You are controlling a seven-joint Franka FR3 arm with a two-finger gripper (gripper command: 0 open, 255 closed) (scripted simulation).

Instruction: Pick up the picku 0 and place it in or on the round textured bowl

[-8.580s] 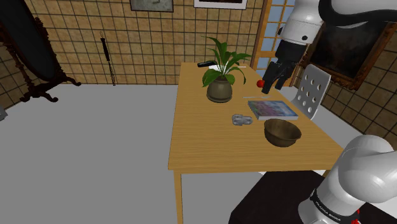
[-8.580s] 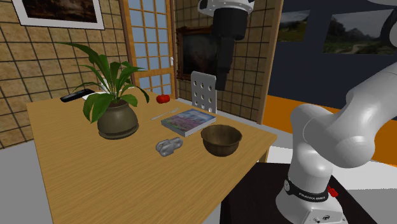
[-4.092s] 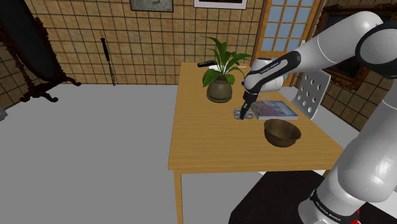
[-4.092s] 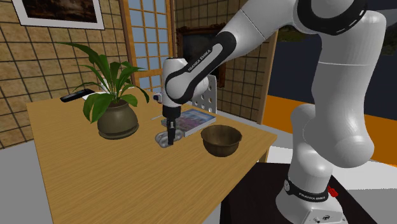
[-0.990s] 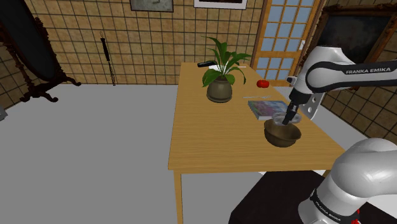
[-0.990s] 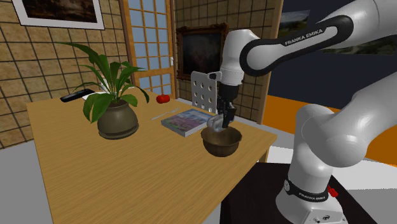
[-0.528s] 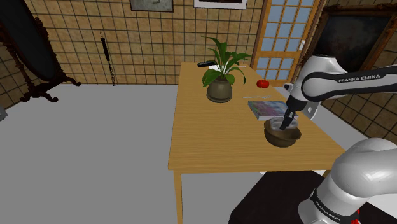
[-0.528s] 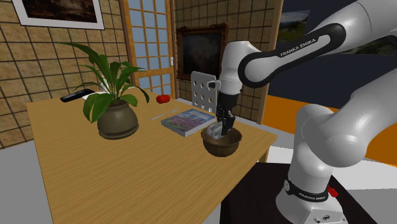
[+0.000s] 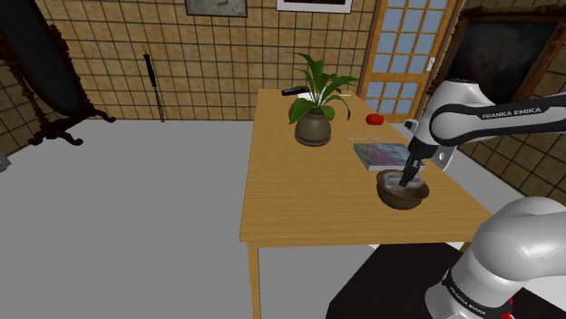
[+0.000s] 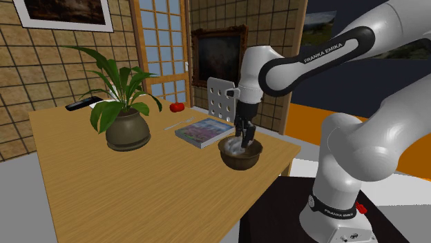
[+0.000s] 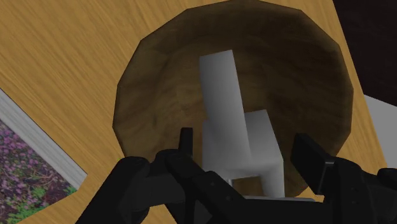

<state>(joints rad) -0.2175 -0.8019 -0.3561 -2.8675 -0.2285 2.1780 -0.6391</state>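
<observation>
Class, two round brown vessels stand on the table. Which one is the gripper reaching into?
The wide brown bowl beside the book: the gripper dips into it over a grey object. The other, a pot, holds a green plant.

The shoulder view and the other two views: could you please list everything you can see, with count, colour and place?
table: one, light wood, on the grey floor.
bowl: one, brown, at the table's end nearest the stand.
grey object: one, grey, lying inside the bowl.
book: one, purple cover, beside the bowl.
potted plant: one, green leaves in a brownish pot, mid-table.
red object: one, red, beyond the book.
remote: one, black, at the table's far end.
chair: one, white with holes, behind the table.
gripper: one, black, open, astride the grey object.
arm: one, white.
</observation>
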